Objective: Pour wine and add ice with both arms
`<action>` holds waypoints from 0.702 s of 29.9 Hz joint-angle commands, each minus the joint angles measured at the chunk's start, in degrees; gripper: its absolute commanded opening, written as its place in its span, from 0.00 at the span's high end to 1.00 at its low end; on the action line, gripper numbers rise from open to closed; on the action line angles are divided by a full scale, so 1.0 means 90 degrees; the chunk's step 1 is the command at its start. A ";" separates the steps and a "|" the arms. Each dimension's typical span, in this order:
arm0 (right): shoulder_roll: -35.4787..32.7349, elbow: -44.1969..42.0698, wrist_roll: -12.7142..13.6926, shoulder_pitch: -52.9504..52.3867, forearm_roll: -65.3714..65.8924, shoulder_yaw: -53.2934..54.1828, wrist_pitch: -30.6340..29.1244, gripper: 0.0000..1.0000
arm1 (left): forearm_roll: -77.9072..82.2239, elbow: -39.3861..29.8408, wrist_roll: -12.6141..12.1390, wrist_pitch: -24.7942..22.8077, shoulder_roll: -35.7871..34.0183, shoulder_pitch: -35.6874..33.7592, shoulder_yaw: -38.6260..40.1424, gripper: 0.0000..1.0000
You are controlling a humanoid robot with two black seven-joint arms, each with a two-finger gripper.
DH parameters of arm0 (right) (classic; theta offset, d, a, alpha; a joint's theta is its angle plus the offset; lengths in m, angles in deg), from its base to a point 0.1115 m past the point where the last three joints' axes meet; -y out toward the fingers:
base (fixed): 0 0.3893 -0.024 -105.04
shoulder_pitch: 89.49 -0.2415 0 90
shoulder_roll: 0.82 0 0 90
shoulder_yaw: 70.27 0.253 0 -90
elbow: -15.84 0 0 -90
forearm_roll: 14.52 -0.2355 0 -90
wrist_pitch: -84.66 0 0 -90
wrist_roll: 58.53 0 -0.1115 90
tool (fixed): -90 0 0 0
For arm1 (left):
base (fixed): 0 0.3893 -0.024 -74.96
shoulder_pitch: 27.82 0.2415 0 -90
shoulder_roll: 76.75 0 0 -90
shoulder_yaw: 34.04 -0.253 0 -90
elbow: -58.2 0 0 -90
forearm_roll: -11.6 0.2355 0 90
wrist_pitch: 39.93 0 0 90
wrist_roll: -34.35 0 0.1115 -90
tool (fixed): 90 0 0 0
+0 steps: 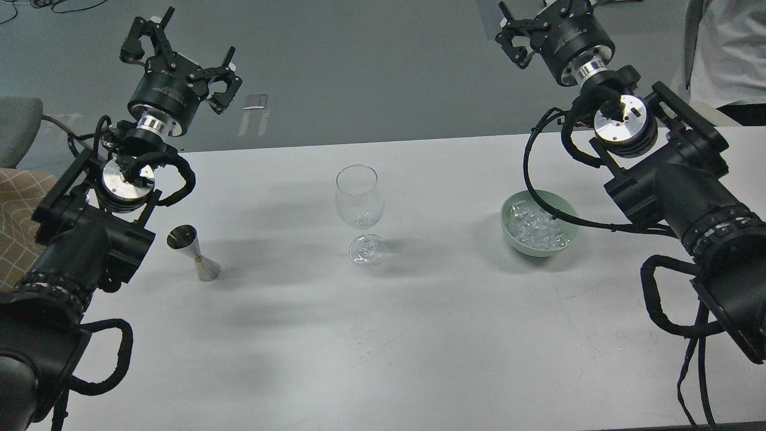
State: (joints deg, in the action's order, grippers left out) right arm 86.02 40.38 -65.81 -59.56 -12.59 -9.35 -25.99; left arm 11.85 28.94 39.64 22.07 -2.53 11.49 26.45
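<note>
the left gripper hangs spread and empty above the table's far edge; the right gripper looks released too (partly cut off at the top); below the left arm stands a steel jigger; the wine glass is upright mid-table; the ice fills a green bowl under the right arm.

Even, fairly bright overhead light is falling on the white desk, casting soft, blurred shadows left of the wine glass and green bowl. Small highlights are glinting on the glass and ice. Focus is staying sharp throughout.
</note>
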 commanded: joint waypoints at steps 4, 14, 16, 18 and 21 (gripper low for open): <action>-0.0225 0.0144 -0.0002 0.0142 -0.0009 0.0008 -0.0010 0.00 | 0.0001 -0.0401 -0.0021 0.0000 -0.0112 0.0232 -0.0002 0.01; -0.0615 0.0720 -0.0002 0.0649 -0.0019 0.0028 0.0009 0.00 | -0.0087 -0.1161 -0.0011 0.0000 -0.0609 0.0533 0.0037 0.01; -0.0654 0.0818 -0.0002 0.0717 -0.0019 0.0076 0.0000 0.00 | -0.0087 -0.1406 -0.0011 0.0000 -0.0717 0.0729 0.0037 0.01; -0.0654 0.0877 -0.0002 0.0766 -0.0019 0.0125 0.0000 0.00 | -0.0096 -0.1649 -0.0011 0.0000 -0.0814 0.0798 0.0057 0.01; -0.0752 0.0974 0.0008 0.0864 -0.0029 0.0174 -0.0010 0.00 | -0.0096 -0.2099 -0.0011 0.0000 -0.1262 0.0866 0.0057 0.01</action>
State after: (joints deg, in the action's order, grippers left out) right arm 80.05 48.39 -65.83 -52.56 -12.77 -8.16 -25.98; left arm 11.02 13.26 39.56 22.06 -10.76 18.73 26.85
